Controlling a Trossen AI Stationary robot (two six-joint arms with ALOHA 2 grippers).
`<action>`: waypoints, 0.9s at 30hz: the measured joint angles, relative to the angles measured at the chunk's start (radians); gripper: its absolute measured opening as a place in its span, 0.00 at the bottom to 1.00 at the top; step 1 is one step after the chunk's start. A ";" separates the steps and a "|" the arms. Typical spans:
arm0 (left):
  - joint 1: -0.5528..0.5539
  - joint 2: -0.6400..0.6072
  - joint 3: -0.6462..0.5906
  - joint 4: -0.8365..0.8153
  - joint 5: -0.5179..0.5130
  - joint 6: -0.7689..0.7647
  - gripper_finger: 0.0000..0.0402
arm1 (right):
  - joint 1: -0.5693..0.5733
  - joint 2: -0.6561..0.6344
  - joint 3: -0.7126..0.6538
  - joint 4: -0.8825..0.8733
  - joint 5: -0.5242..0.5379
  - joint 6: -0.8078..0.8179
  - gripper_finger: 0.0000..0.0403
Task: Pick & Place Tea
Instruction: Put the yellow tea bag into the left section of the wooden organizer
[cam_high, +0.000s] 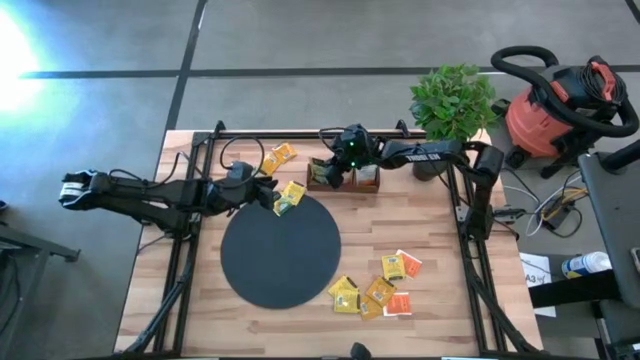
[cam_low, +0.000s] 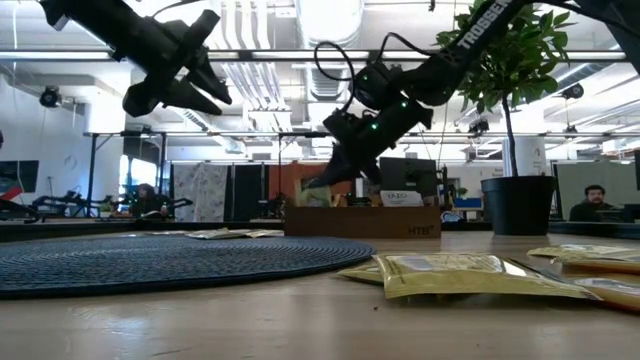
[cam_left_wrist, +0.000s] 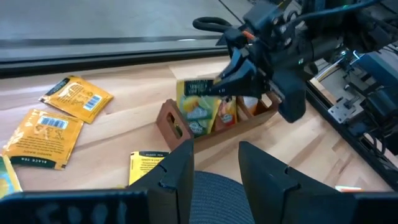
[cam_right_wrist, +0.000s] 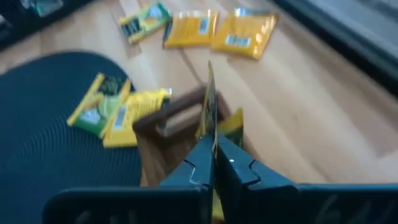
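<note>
A brown wooden tray (cam_high: 345, 185) stands beyond the black disc (cam_high: 280, 250), with tea sachets (cam_left_wrist: 199, 113) upright in it. My right gripper (cam_right_wrist: 213, 146) hovers over the tray's left end (cam_left_wrist: 171, 121), shut on a yellow tea sachet (cam_left_wrist: 196, 87). My left gripper (cam_left_wrist: 216, 165) hangs open over the disc's far left edge (cam_high: 262, 200), nothing between its fingers. Loose tea lies flat on the table: three sachets (cam_high: 280, 157) left of the tray, two (cam_high: 290, 198) on the disc's far rim, several (cam_high: 375, 290) at the near right. My right gripper pinches the yellow sachet by its upper edge (cam_right_wrist: 210, 118) between its two fingers. The fingers slant down from the table's right and far side. The sachet stands on edge in line with the fingers, reaching down toward the tray's left end. Whether it touches the tray, I cannot tell.
A potted plant (cam_high: 452, 100) stands at the table's far right corner and a red vacuum (cam_high: 555, 110) beyond it. Black frame rails (cam_high: 190, 250) run along both table sides. Bare wood lies near the front edge (cam_high: 300, 335).
</note>
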 joint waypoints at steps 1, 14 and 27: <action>0.000 0.000 0.000 0.000 -0.003 0.006 0.30 | 0.000 0.000 -0.002 -0.011 -0.003 0.001 0.02; 0.000 0.000 0.000 -0.011 -0.011 0.030 0.30 | 0.001 0.031 -0.007 -0.040 -0.053 0.011 0.02; 0.000 0.000 0.000 -0.019 -0.011 0.029 0.30 | 0.011 0.032 -0.001 -0.077 0.004 -0.053 0.26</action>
